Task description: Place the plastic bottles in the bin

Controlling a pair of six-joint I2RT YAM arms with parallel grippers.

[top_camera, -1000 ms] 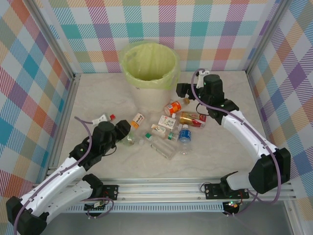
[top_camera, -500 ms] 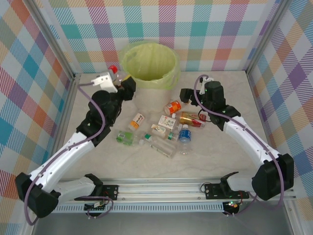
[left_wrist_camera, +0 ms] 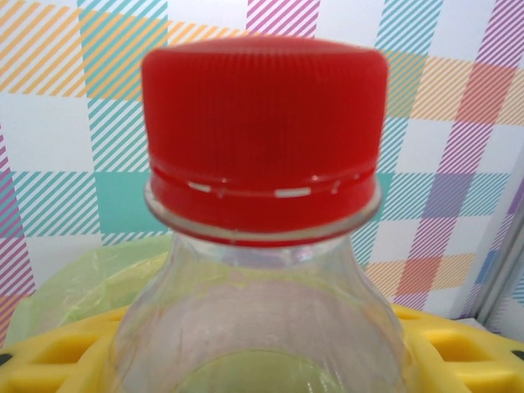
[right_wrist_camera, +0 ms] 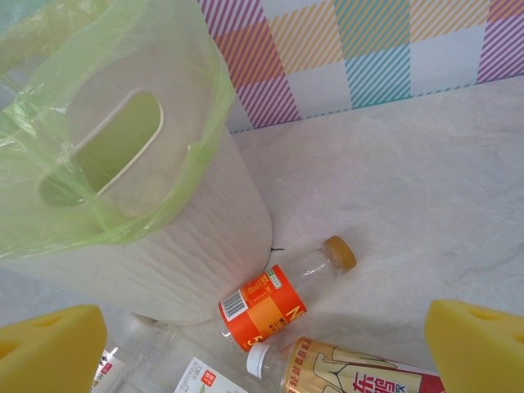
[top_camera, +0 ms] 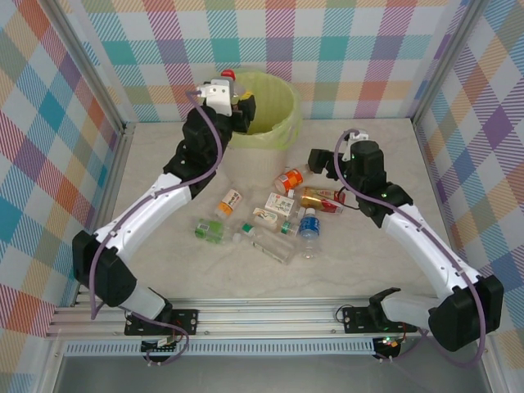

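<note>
Holding a red-capped plastic bottle [left_wrist_camera: 262, 246] above the bin's [top_camera: 278, 131] left rim with the left gripper [top_camera: 235, 97] clamped on its body, long axis upright across the pads [left_wrist_camera: 49, 360], cap up. Probably light, thin-walled and slick; best squeezed gently below the shoulder. Hovering the right gripper [top_camera: 315, 157], fingers apart, right of the bin.

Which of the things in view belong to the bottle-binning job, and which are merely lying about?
Job: bin; red-capped bottle, held near its rim; loose bottles, including the orange-label bottle, gold-label bottle and blue-label bottle.
Not part of it, fixtures only: tabletop, plaid walls, aluminium rail.
</note>
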